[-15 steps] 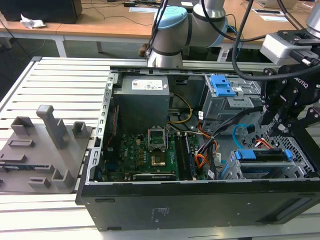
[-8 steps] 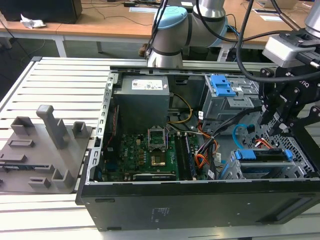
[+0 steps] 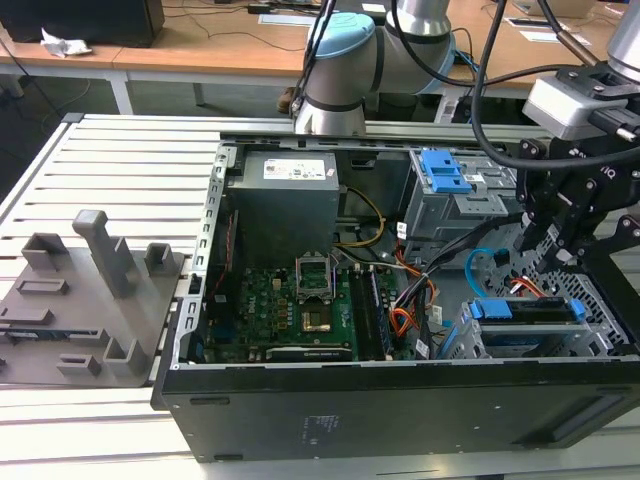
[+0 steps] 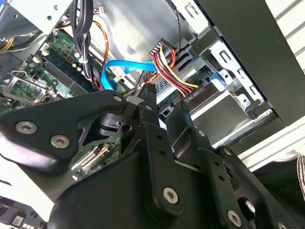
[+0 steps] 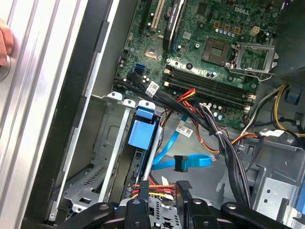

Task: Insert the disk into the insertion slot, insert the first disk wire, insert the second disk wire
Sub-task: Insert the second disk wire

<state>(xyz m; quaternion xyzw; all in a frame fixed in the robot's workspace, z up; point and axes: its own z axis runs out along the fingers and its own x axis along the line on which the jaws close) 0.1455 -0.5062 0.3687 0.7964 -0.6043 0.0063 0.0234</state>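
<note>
Gripper: we see the black gripper (image 3: 562,232) hanging over the far right part of the open computer case (image 3: 400,400) in the exterior view, above the drive bays.
Jaws: in the second wrist view the gripper (image 4: 164,107) has its two black fingers (image 4: 148,102) drawn near each other with a narrow gap between the tips; we see nothing held between them, so we take them as released, not clenched on anything.
Disk: we see the disk (image 3: 528,312), with blue tabs at its ends, seated in the insertion slot (image 3: 600,335) at the near right corner of the case in the exterior view. It lies below and nearer than the jaws, apart from them.
Disk axis: its long edge runs left to right across the exterior view, upright on its edge in the bay. In the first wrist view the disk (image 5: 139,164) shows as a narrow dark strip under a blue tab (image 5: 141,132), its length running toward the gripper (image 5: 159,198).
Power wire: we see a red, yellow and black wire bundle (image 4: 169,71) ending in a black plug at the disk's end, just beyond the fingertips.
Blue wire: a flat blue cable (image 5: 183,162) with a black plug lies loose in the case beside the disk, not plugged into it.
Counter: the case rests on a slatted metal counter (image 3: 120,170).
</note>
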